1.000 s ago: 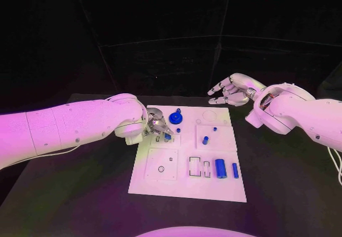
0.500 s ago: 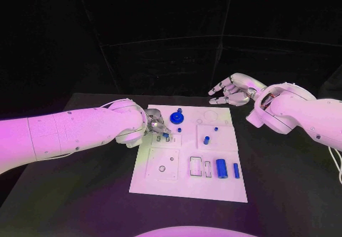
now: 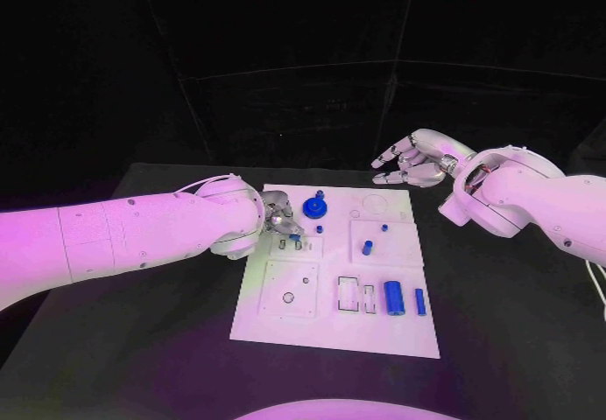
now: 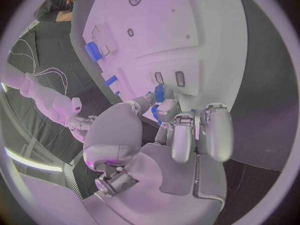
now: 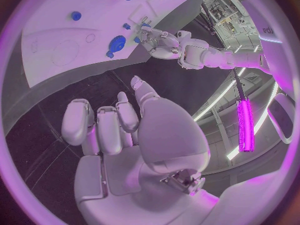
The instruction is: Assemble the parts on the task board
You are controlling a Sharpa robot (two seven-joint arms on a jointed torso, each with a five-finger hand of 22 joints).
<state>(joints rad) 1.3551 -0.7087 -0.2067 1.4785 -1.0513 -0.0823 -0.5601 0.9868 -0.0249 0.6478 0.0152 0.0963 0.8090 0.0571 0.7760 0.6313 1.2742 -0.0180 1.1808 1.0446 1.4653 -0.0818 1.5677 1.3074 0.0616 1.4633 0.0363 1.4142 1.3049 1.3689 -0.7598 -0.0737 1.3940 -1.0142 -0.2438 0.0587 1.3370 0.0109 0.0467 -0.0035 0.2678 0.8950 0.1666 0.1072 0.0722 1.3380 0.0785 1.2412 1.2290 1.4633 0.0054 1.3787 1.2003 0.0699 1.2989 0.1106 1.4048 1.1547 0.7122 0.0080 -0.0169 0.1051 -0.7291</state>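
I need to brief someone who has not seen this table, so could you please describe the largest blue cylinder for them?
Start from the white task board in the middle of the black table. Near its front right part, a blue cylinder lies flat, right of two small rectangular outlines. It is thicker than the slim blue pin lying just right of it.

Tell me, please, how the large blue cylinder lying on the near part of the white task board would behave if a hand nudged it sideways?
The large blue cylinder lies on its round side, so it would probably roll. The white task board looks flat beneath it, so little would stop it. It looks solid and stiff, unlikely to bend.
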